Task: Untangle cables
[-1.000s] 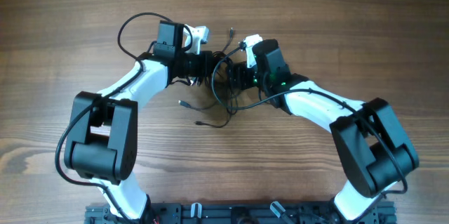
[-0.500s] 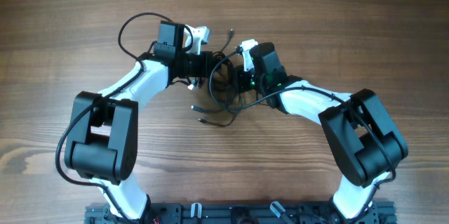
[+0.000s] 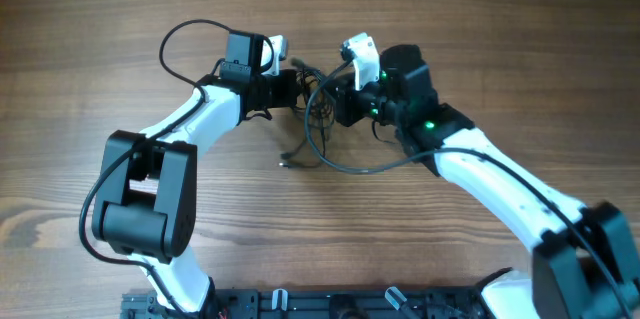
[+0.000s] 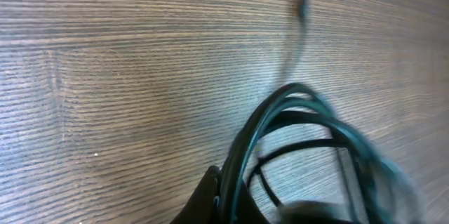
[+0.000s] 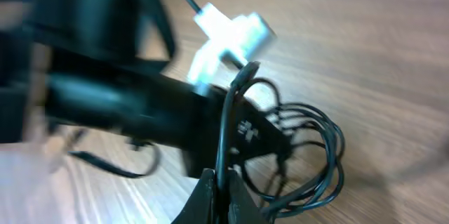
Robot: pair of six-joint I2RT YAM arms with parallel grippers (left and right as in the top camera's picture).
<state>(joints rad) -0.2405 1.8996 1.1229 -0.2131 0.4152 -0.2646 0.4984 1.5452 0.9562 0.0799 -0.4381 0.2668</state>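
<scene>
Black cables (image 3: pixel 318 131) bunched between two facing grippers.
Left gripper (image 4: pixel 226 199) and right gripper (image 5: pixel 219 192) each pinch strands tight; loops droop in a tangle.

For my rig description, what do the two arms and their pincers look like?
The left arm and right arm match: white links between bulky black joints. The left pincer and right pincer are black, each with a small white camera block nearby. A black cable loops off each arm. Green lights glow on the right arm.
</scene>
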